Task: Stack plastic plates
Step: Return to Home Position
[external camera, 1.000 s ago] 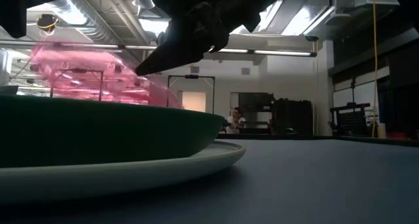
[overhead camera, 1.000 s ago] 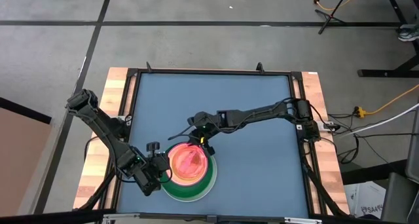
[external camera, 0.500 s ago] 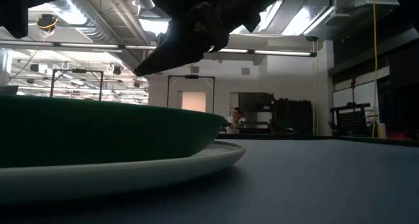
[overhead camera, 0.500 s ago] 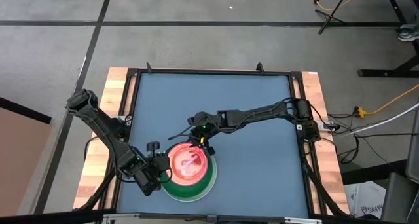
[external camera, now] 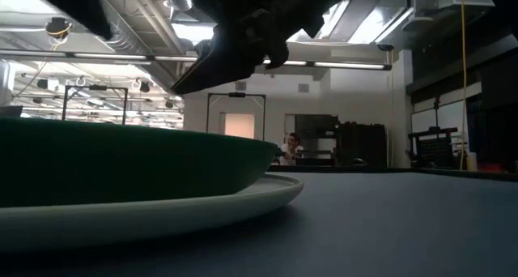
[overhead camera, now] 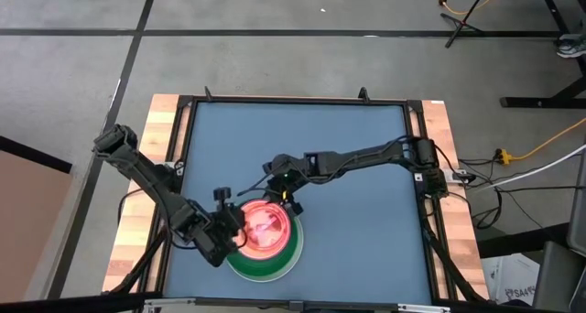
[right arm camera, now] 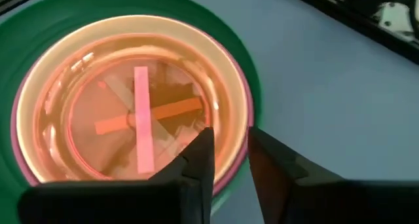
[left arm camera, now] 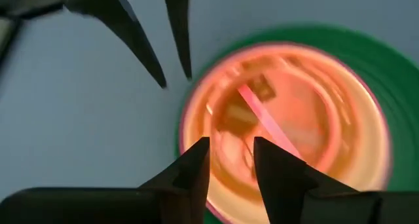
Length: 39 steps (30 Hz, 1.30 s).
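Observation:
The plastic plates sit in one stack near the table's front edge. From the bottom they are a large white plate (external camera: 243, 200), a dark green one (overhead camera: 289, 254), a pink-rimmed one (right arm camera: 247, 96), a cream one (right arm camera: 33, 80) and small translucent orange and pink ones (right arm camera: 141, 112) on top. My right gripper (right arm camera: 229, 145) hangs just above the stack's far rim, its fingers a little apart, with nothing between them. My left gripper (left arm camera: 231, 155) stands open over the stack's left rim, pointing slantwise down at it.
The blue table top (overhead camera: 348, 157) lies bare to the far side and to the right of the stack. A dark frame and wooden side strips (overhead camera: 156, 139) border it. Beyond the far edge, a person (external camera: 289, 147) sits in the room.
A second ago the small pink plate was tilted up above the stack at my right gripper's fingers. It has dropped flat into the stack, and that gripper stays where it was. My left gripper has swung toward the stack and turned over its left rim.

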Each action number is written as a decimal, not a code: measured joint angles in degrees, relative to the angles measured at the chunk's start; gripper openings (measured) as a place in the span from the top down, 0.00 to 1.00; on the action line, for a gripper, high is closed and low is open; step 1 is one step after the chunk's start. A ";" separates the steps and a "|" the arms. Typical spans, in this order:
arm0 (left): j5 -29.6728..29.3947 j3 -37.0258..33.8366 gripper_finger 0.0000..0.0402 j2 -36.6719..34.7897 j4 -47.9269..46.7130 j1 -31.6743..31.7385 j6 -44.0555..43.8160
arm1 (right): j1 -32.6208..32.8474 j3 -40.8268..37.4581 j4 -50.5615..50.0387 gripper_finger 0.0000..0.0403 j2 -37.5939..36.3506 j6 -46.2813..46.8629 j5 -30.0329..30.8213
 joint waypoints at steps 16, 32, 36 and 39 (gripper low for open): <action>-5.12 0.00 0.72 -4.19 11.66 14.69 21.06 | -5.18 0.00 -13.44 0.98 -12.58 -10.95 2.19; 9.32 0.02 0.72 -22.23 23.30 28.16 40.24 | -6.36 0.00 -30.22 1.00 -29.87 -16.44 10.94; 9.42 0.02 0.72 -27.10 21.65 29.71 42.27 | -6.33 -0.34 -32.61 1.00 -33.86 -16.46 13.08; 9.40 0.01 0.72 -31.04 18.69 30.47 42.34 | -6.33 -3.67 -31.54 1.00 -37.68 -16.44 13.90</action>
